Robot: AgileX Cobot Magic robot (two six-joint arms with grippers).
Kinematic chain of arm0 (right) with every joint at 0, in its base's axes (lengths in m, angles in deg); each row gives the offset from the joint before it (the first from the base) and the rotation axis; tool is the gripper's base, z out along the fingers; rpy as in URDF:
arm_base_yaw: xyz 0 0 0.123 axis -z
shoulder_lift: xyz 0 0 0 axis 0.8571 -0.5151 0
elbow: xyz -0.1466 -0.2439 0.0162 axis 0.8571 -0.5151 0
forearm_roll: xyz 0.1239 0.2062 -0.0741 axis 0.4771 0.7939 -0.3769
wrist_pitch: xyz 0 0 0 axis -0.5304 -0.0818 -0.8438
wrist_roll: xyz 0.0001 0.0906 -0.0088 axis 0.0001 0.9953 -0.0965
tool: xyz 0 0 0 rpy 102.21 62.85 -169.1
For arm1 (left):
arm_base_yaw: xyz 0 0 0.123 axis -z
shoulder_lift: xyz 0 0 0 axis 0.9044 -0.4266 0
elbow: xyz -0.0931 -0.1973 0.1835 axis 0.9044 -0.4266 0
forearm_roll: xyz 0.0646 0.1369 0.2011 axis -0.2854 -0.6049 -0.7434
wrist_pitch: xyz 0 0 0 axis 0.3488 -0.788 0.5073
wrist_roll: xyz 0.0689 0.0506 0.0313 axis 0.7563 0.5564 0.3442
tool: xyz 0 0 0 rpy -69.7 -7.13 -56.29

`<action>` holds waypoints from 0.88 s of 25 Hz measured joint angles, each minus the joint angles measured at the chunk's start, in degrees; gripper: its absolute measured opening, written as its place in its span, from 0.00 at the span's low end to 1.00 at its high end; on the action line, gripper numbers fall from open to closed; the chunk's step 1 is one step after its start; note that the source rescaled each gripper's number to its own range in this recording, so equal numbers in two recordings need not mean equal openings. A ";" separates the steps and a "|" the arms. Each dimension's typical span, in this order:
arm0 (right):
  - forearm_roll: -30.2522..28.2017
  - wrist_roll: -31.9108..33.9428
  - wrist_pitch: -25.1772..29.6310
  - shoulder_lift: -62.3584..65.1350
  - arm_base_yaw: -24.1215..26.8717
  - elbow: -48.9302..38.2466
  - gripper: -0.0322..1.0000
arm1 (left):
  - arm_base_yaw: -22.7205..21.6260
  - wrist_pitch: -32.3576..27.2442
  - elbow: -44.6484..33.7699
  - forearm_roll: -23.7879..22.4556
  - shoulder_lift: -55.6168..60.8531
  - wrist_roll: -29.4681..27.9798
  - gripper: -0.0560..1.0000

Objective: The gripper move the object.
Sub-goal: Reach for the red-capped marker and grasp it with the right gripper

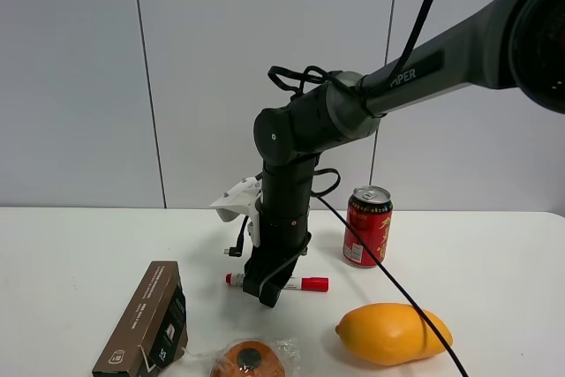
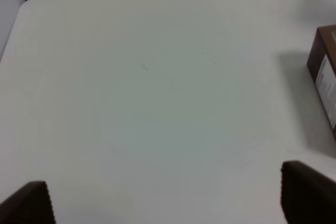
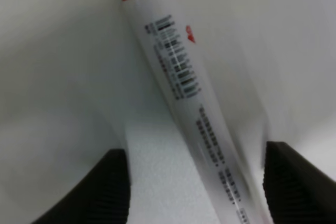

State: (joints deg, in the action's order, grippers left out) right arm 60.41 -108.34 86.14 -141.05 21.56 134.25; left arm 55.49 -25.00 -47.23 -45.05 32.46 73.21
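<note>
The right arm's black two-fingered gripper [image 1: 267,294] points straight down at the white table [image 1: 494,253], at the end of a bulky dark grey arm that reaches in from the upper right with a black cable trailing off it. Right under it lies the slim white marker pen with a red cap [image 1: 296,283]. The pen lies flat on the tabletop near the middle, its red cap pointing right and its small red tail end poking out to the left of the claw.

From the right wrist camera, the right gripper [image 3: 205,195] stands open, one ribbed black finger [image 3: 113,187] on each side of the pen's printed white barrel [image 3: 184,82]. A strip of table shows between each finger and the pen, so it has no hold of it.

The left gripper [image 2: 168,203] hovers over bare table, its two fingertips spread wide with nothing between them. The end of a long brown carton [image 2: 323,72] shows at the edge of its view.

That carton [image 1: 146,320] lies at the near left. A round orange item in a clear wrapper [image 1: 250,361] sits at the near edge, an orange-yellow mango [image 1: 393,333] at the near right, and a red drinks can [image 1: 367,227] stands upright just beyond the pen's cap end.
</note>
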 joint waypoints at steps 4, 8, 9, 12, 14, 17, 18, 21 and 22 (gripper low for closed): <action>0.05 0.02 0.11 -0.35 0.00 0.04 0.40 | 0.00 0.00 0.00 0.00 0.00 0.00 1.00; 0.05 0.02 0.25 -0.35 0.00 0.04 0.30 | 0.00 0.00 0.00 0.00 0.00 0.00 1.00; 0.05 0.02 0.25 -0.35 0.00 0.04 0.27 | 0.00 0.00 0.00 0.00 0.00 0.00 1.00; 0.00 0.02 0.31 -0.35 0.00 0.04 0.18 | 0.00 0.00 0.00 0.00 0.00 0.00 1.00; 0.00 0.02 0.41 -0.35 0.00 0.04 0.13 | 0.00 0.00 0.00 0.00 0.00 0.00 1.00; 0.00 0.02 0.65 -0.42 0.00 0.04 0.03 | 0.00 0.00 0.00 0.00 0.00 0.00 1.00; 0.00 0.02 0.78 -0.42 0.00 0.04 0.03 | 0.00 0.00 0.00 0.00 0.00 0.00 1.00; 0.00 0.02 1.13 -0.42 0.00 0.18 0.03 | 0.00 0.00 0.00 0.00 0.00 0.00 1.00; 0.00 0.07 1.19 -0.42 0.00 0.18 0.03 | 0.00 0.00 0.00 0.00 0.00 0.00 1.00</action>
State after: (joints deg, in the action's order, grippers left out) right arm 60.41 -108.28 87.33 -141.48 21.56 134.43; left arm 55.49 -25.00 -47.23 -45.05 32.46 73.21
